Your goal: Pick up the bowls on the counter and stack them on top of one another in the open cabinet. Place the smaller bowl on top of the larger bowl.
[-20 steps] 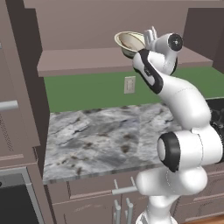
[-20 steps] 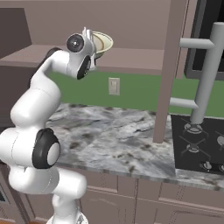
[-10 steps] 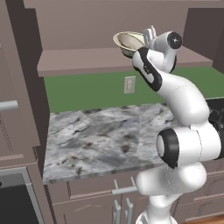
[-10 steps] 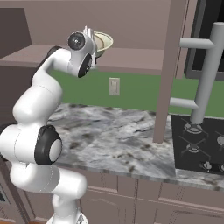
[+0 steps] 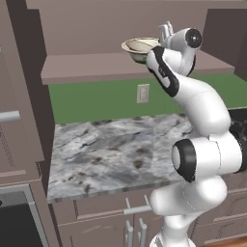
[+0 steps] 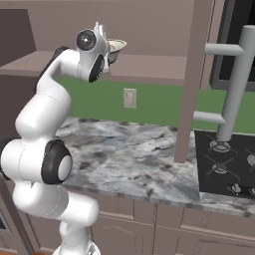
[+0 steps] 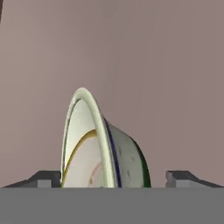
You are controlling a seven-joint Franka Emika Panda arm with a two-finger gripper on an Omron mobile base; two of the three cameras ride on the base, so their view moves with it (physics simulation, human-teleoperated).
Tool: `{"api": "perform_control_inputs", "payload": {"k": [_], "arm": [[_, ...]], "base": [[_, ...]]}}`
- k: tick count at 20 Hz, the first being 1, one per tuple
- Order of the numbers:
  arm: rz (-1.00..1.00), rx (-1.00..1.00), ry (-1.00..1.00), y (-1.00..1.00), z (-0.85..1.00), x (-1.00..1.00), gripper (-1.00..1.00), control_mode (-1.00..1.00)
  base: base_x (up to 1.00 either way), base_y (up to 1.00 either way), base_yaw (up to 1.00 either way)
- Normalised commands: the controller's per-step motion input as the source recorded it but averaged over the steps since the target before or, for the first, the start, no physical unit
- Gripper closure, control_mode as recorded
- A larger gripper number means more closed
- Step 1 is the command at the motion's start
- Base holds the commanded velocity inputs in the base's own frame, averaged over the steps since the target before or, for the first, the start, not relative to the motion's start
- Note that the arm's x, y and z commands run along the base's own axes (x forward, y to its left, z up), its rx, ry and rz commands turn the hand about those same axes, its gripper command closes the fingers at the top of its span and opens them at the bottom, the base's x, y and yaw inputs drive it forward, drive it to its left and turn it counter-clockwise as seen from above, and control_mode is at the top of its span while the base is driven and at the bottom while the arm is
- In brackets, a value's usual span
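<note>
Bowls stacked up in the open cabinet (image 5: 111, 65)

Larger bowl (image 5: 140, 48) on the cabinet shelf, smaller bowl (image 7: 85, 162) nested inside; gripper (image 7: 113, 177) spread wide either side. Best backed straight out, without clipping the rim.

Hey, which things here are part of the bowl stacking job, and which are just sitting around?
Part of the job:
- larger bowl, on the shelf
- open cabinet
- counter
- gripper, jaws wide either side of the bowl's rim

Just lying about:
- wall outlet
- stovetop
- drawers
</note>
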Motion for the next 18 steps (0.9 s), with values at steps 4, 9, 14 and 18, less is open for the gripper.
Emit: {"api": "perform_control_inputs", "payload": {"k": [4,9,14,18], "arm": [[0.00,0.00,0.02,-0.01,0.73,-0.10,-1.00,-1.00],[0.01,0.00,0.02,-0.14,0.62,-0.57,-1.00,-1.00],[0.07,0.00,0.00,-0.28,0.14,-0.99,-1.00,-1.00],[0.08,0.00,0.00,-0.24,0.00,-1.00,-1.00,-1.00]], "base": [[0.00,0.00,0.00],[0.00,0.00,0.00],[0.00,0.00,0.00],[0.00,0.00,0.00]]}}
